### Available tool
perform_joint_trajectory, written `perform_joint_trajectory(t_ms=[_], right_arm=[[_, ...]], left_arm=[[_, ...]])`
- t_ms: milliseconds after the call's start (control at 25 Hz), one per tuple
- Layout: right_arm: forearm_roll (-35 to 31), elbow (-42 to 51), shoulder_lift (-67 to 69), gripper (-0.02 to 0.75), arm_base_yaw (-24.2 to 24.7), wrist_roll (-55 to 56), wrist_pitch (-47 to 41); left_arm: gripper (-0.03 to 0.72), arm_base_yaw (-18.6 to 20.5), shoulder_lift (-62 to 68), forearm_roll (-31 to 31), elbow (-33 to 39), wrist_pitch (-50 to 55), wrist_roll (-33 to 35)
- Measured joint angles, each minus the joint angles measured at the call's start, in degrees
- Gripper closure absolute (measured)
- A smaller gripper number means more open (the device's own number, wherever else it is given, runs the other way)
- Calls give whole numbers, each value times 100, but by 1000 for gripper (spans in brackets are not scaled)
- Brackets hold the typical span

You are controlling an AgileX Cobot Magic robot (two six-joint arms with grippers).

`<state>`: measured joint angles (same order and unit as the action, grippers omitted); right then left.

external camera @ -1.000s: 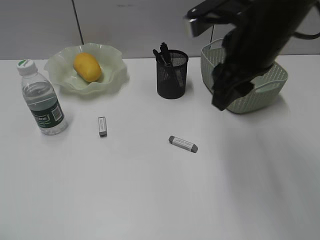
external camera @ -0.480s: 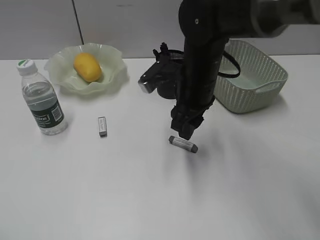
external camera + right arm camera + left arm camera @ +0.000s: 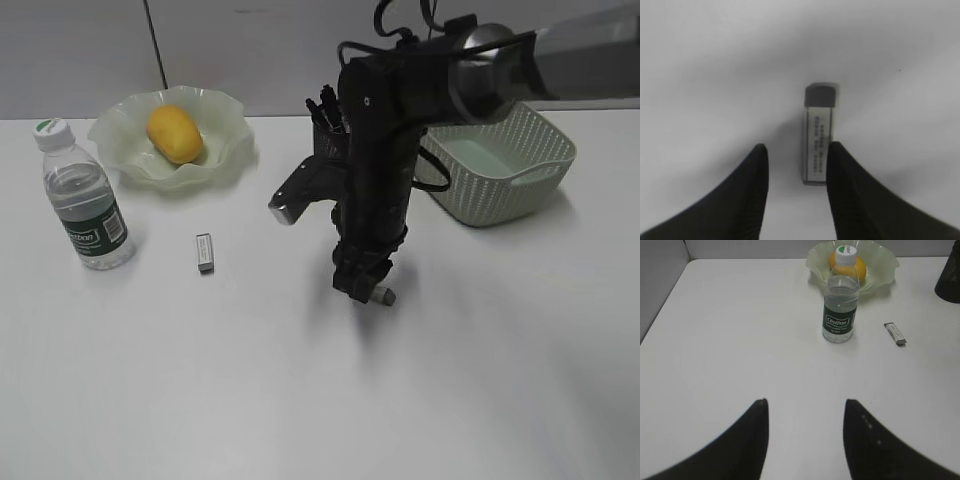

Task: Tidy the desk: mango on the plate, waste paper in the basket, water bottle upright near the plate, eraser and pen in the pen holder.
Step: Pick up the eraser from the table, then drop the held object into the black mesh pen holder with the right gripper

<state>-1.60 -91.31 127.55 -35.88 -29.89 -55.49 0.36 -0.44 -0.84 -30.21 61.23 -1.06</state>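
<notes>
Mango [image 3: 175, 134] in the plate [image 3: 225, 150], water bottle [image 3: 84, 200] left-front of the plate, small eraser [image 3: 204, 252] in front of the plate, pen holder [image 3: 326, 125] and basket [image 3: 510, 170] to its right, all on the bench [image 3: 200, 380]

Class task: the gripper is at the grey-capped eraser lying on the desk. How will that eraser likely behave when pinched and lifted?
The eraser looks like a small flat-sided block, so it probably won't roll. Its paper sleeve may be slightly slippery. Lying between the right gripper fingers, it's likely light and stiff.

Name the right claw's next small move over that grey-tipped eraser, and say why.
Probably shift slightly right, then close. In the right wrist view the eraser lies flat on the desk, its near end against the right finger rather than centred in the right claw, whose jaws stand apart.
</notes>
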Motion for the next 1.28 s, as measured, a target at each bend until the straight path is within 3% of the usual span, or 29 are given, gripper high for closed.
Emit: perform_joint_trajectory(t_ms=[640, 760, 840, 1160, 1280], right_arm=[[-18, -142, 377, 434, 76, -17, 220], [-28, -172, 378, 493, 81, -17, 227], [-39, -262, 378, 574, 87, -17, 221], [-301, -476, -157, 573, 98, -17, 264], [-660, -482, -739, 573, 127, 32, 723]], left_arm=[[342, 0, 0, 0, 0, 0, 0], [351, 0, 0, 0, 0, -1, 0], [353, 0, 0, 0, 0, -1, 0], [392, 0, 0, 0, 0, -1, 0], [405, 0, 0, 0, 0, -1, 0]])
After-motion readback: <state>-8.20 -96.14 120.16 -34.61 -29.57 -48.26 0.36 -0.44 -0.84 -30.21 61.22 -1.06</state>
